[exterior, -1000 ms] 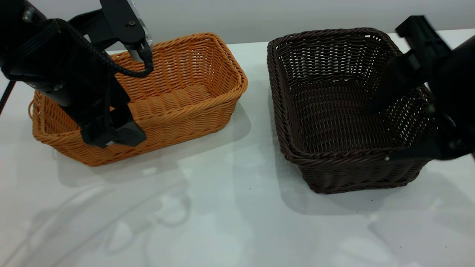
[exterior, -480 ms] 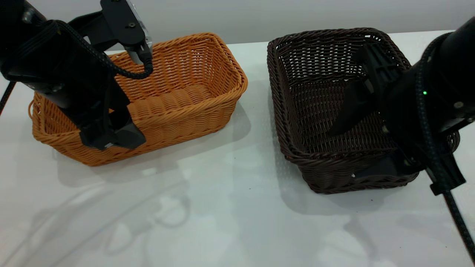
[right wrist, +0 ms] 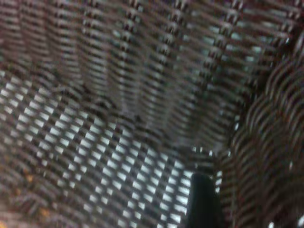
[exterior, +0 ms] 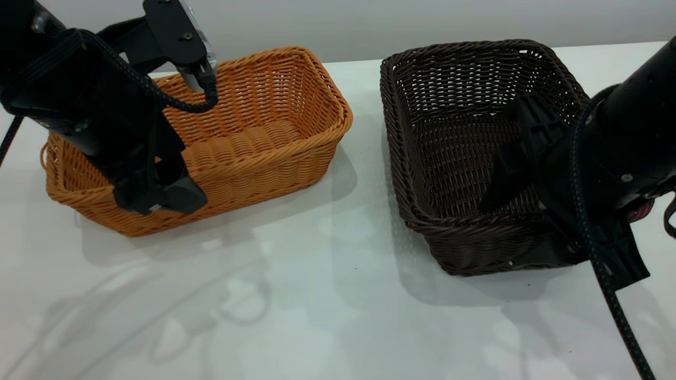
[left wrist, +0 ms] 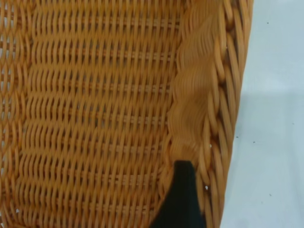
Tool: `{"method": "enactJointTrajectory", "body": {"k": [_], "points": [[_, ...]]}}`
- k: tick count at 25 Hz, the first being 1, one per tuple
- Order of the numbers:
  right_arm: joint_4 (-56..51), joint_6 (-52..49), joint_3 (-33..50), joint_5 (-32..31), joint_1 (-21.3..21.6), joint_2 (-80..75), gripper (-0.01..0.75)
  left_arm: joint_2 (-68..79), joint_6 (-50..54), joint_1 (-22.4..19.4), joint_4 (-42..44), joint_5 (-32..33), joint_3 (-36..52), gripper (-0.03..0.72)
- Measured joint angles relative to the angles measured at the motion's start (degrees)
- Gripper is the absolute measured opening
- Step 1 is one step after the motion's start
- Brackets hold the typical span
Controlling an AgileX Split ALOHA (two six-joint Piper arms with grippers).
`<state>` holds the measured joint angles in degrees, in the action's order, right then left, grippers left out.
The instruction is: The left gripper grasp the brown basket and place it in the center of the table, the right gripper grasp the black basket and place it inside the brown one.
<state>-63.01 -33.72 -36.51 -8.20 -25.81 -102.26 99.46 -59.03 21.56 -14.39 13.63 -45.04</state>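
The brown basket (exterior: 253, 132) stands on the white table (exterior: 317, 295) at the left. My left gripper (exterior: 158, 196) sits on its front wall near the left corner, open astride that wall. The left wrist view shows one black finger (left wrist: 183, 199) inside against the braided rim (left wrist: 216, 95); the outer finger is hidden. The black basket (exterior: 465, 105) stands at the right. My right gripper (exterior: 509, 227) is open and straddles its front wall near the right corner, one finger inside (right wrist: 203, 199) and one outside.
A strip of bare table (exterior: 364, 158) separates the two baskets. A wide stretch of table lies in front of them. The right arm's braided cable (exterior: 612, 295) hangs over the table at the front right. A grey wall (exterior: 338, 21) stands behind.
The right gripper came down from the black basket's right side and toward the front, ending astride its front wall. The left gripper and both baskets have not moved.
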Motion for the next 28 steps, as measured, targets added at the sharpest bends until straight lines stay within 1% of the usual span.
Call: {"method": "enactJointTrajectory", "body": {"k": [12, 20, 22, 26, 28], "points": [[-2.76, 0.16, -0.95, 4.40, 0.05, -4.56, 0.423, 0.00, 0.00, 0.00, -0.14, 0.51, 0.00, 0.563], [-2.70, 0.44, -5.02, 3.03, 0.05, -8.18, 0.419, 0.00, 0.09, 0.00, -0.14, 0.71, 0.00, 0.563], [-2.70, 0.49, -5.04, 3.31, 0.05, -8.34, 0.398, 0.00, 0.09, 0.00, -0.14, 0.71, 0.00, 0.563], [-2.70, 0.49, -5.04, 5.25, 0.05, -8.34, 0.285, 0.00, 0.09, 0.00, -0.14, 0.71, 0.00, 0.563], [-2.63, 0.49, -5.04, 5.39, 0.05, -8.34, 0.285, 0.00, 0.09, 0.00, -0.14, 0.71, 0.00, 0.563]]}}
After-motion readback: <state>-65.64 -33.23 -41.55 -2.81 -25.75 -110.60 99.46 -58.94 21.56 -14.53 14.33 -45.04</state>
